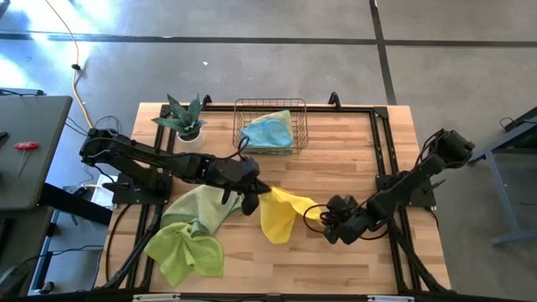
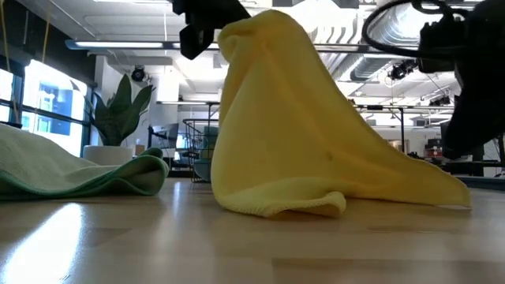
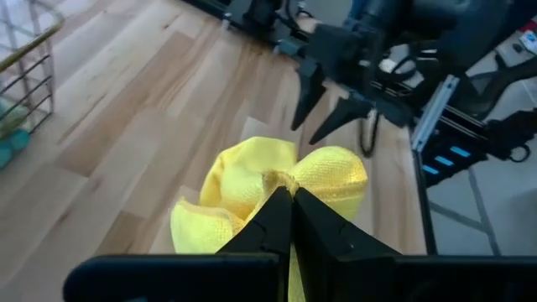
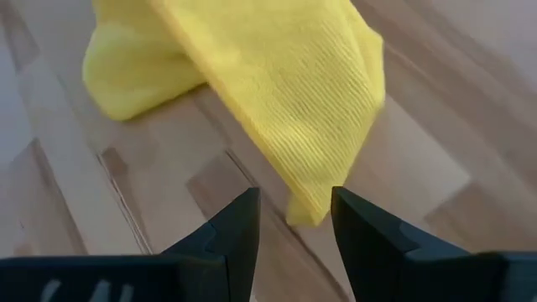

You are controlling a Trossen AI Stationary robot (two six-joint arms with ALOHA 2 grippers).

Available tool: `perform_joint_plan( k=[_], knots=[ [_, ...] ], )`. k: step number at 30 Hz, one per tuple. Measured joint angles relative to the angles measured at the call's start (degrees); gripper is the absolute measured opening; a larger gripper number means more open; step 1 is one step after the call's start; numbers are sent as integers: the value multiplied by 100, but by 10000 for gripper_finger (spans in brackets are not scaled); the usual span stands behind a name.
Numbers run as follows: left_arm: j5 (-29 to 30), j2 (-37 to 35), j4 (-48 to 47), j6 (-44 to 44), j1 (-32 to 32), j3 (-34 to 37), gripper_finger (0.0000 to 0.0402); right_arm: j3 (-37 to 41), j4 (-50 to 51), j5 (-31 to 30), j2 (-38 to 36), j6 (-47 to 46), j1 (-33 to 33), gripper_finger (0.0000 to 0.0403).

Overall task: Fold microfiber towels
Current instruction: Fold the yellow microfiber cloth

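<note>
High view: the left gripper (image 1: 254,186) pinches one corner of the yellow towel (image 1: 279,216) at mid-table; the right gripper (image 1: 321,216) sits at its other end, jaws apart. Low view: the yellow towel (image 2: 300,134) hangs tent-like, its lower edge on the wood. Left wrist view: fingers (image 3: 315,226) clamped on yellow cloth. Right wrist view: fingers (image 4: 231,231) parted, the towel's edge (image 4: 306,205) between them, not gripped

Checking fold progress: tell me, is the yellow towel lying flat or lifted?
Lifted, not flat: the left gripper, shut on the yellow towel, holds one corner up, so it drapes tent-like onto the table.
</note>
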State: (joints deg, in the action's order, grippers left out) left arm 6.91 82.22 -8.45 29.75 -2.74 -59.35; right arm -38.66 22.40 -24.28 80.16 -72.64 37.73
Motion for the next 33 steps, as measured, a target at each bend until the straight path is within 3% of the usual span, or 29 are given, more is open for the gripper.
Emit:
perform_joint_plan(
  k=[14,24,29,33],
  knots=[
    [302,4,-142,309,170,0,0,18,49,43,135,1238,-136,140],
    [446,5,-139,374,170,0,0,60,-252,-11,350,809,-133,140],
    [488,6,-139,416,170,0,0,58,-469,556,339,609,-190,148],
    [488,6,-142,416,170,0,0,58,-468,823,339,544,-249,181]
  ],
)
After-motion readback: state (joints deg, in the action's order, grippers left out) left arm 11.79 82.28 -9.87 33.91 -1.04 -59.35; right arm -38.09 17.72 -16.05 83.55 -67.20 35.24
